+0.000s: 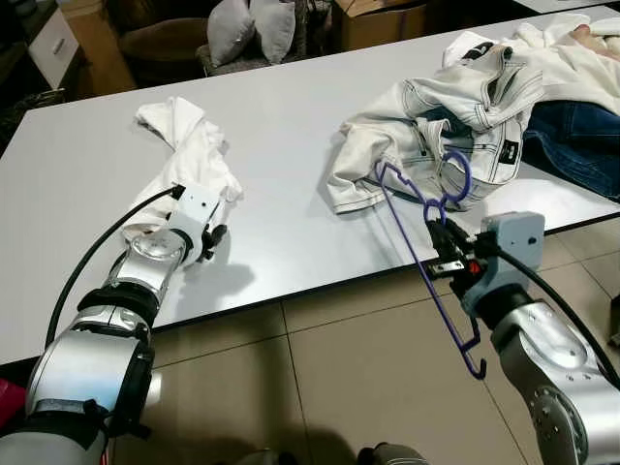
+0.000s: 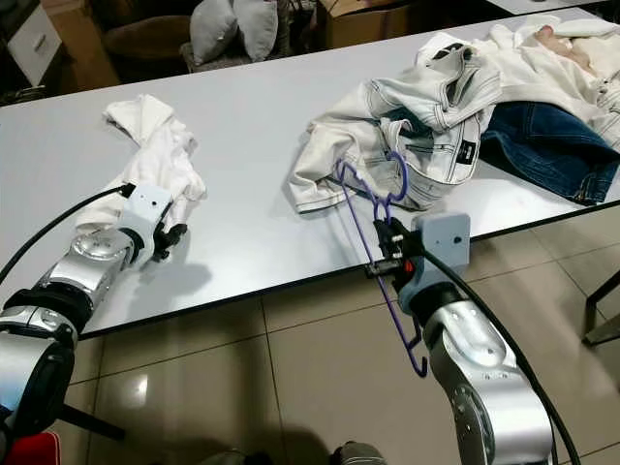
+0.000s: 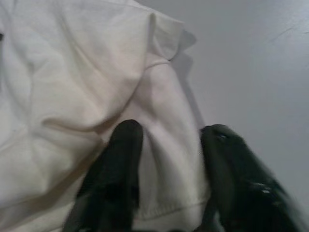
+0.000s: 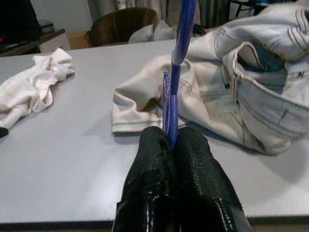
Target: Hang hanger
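The hanger (image 1: 426,257) hangs past the table (image 1: 291,145) edge, hook beside the jacket (image 1: 455,107). My right gripper (image 1: 438,235) pinches it; I keep that clamp firm. Left gripper (image 3: 169,159), spread, straddles the shirt (image 1: 189,155) on the table

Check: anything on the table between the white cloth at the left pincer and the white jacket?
Nothing: bare grey table separates the white cloth from the white jacket, shown in both eye views and the right wrist view.

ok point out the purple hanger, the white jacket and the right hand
purple hanger (image 1: 412,242), left eye view, on its long straight bar
white jacket (image 1: 455,107), left eye view, on its rumpled body
right hand (image 4: 172,145), right wrist view, between the fingertips
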Controlling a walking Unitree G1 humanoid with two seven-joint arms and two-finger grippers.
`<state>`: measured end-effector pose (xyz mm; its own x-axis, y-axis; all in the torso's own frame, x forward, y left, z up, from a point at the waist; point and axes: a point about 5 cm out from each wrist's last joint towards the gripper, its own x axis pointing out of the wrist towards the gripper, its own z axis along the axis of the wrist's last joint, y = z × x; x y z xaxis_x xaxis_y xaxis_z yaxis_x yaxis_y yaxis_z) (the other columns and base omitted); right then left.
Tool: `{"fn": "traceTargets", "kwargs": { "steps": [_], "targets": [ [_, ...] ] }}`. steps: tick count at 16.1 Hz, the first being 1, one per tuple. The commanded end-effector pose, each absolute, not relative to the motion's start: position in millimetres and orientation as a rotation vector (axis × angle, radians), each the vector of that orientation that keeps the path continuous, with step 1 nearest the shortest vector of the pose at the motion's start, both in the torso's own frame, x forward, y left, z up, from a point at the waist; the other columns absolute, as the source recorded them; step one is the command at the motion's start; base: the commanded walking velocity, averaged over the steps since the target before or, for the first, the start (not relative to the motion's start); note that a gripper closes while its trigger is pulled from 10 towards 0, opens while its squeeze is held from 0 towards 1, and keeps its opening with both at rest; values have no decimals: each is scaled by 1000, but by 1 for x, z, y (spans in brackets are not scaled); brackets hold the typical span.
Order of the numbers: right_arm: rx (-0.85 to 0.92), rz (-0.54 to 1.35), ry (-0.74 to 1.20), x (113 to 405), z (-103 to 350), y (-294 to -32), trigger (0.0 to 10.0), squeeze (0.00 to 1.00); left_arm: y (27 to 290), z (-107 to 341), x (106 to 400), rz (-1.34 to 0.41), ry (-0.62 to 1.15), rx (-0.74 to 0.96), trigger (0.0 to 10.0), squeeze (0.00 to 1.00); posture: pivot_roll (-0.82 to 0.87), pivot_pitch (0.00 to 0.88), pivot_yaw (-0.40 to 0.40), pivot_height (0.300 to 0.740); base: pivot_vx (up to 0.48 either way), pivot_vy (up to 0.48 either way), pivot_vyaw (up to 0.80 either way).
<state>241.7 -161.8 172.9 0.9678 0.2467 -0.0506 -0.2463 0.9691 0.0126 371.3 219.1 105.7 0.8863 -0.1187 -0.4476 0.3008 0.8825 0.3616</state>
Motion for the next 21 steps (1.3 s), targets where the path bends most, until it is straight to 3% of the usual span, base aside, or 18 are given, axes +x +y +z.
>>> {"fn": "traceTargets", "kwargs": {
  "steps": [1, 9, 13, 20, 21],
  "targets": [
    [17, 268, 42, 243, 176, -158, 10000, 0, 230, 107, 370, -185, 444, 454, 0, 0, -253, 76, 96, 740, 0, 0, 0],
    [15, 273, 37, 246, 178, -157, 10000, 0, 235, 96, 364, -169, 492, 508, 0, 0, -255, 62, 97, 740, 0, 0, 0],
    [27, 250, 30, 247, 177, -160, 10000, 0, 228, 116, 374, -193, 366, 426, 0, 0, -248, 39, 114, 740, 0, 0, 0],
    [65, 188, 14, 253, 173, -172, 10000, 0, 240, 235, 398, -244, -104, 289, 0, 0, -211, 0, 116, 740, 0, 0, 0],
    [72, 183, -12, 258, 176, -174, 10000, 0, 233, 303, 399, -319, -355, 153, 0, 0, -195, 0, 118, 740, 0, 0, 0]
  ]
}}
